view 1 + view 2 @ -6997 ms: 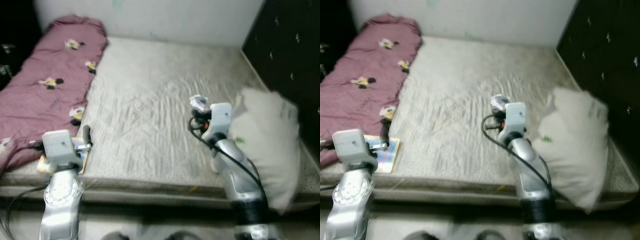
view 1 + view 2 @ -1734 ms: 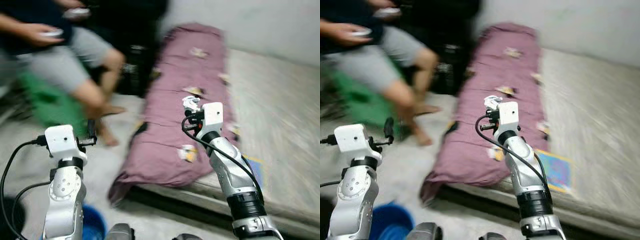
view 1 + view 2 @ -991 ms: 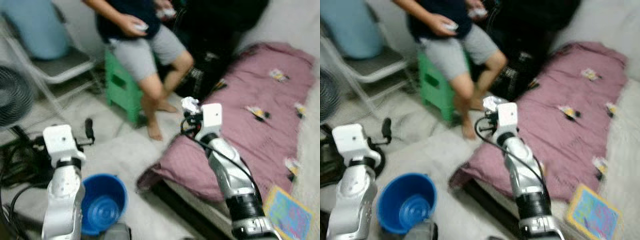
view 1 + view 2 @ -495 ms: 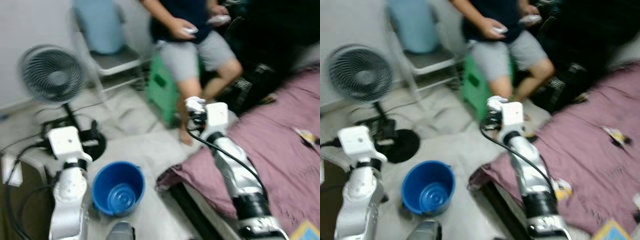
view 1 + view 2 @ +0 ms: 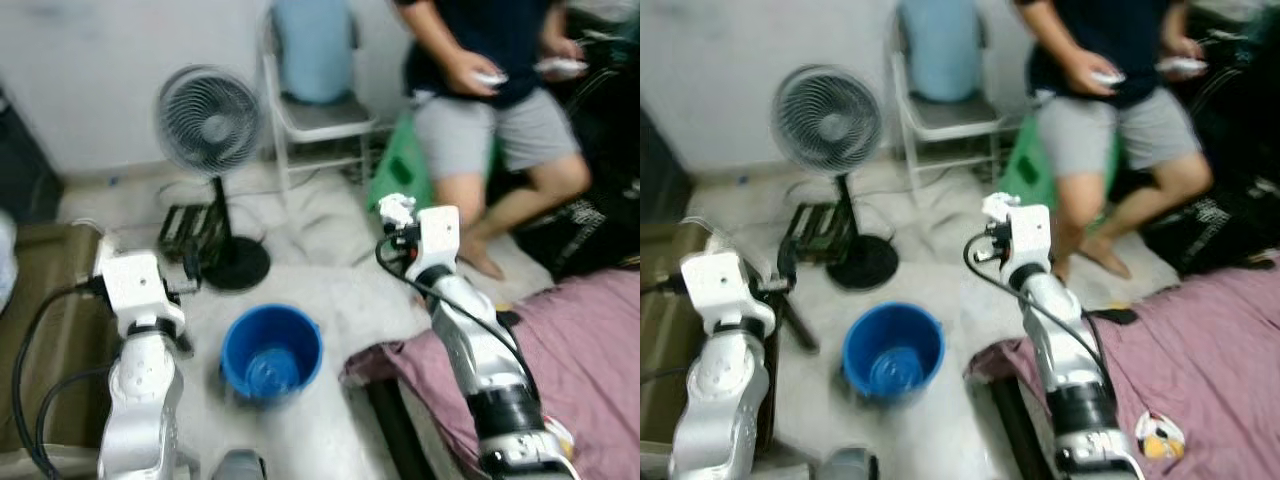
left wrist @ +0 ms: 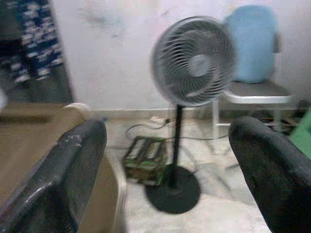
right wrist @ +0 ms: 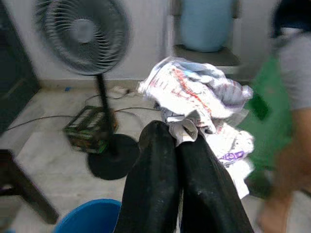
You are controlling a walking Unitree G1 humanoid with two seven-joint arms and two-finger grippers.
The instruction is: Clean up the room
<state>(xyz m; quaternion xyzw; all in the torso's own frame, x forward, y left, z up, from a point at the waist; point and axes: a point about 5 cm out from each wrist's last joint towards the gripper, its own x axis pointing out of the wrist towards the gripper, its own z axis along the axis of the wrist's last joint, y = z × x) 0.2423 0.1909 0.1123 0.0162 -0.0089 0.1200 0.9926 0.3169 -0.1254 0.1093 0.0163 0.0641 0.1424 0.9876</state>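
While right gripper (image 7: pixel 177 133) pinches the crumpled wrapper (image 7: pixel 197 94) between closed fingers, upper centre of frame, left gripper (image 6: pixel 165 160) hangs spread and empty. Wrapper bunches above the fingertips, no clear long axis. Blue bucket (image 5: pixel 271 350) sits lower centre: best carry the wad directly over its mouth before releasing.

Wrapper (image 7: pixel 197 99): crumpled white plastic with red and purple print; pinched between the closed fingers of the right gripper (image 7: pixel 177 131); held raised above the floor.
Bucket (image 5: pixel 271 349): blue, round, upright on the pale floor; nothing is seen inside.
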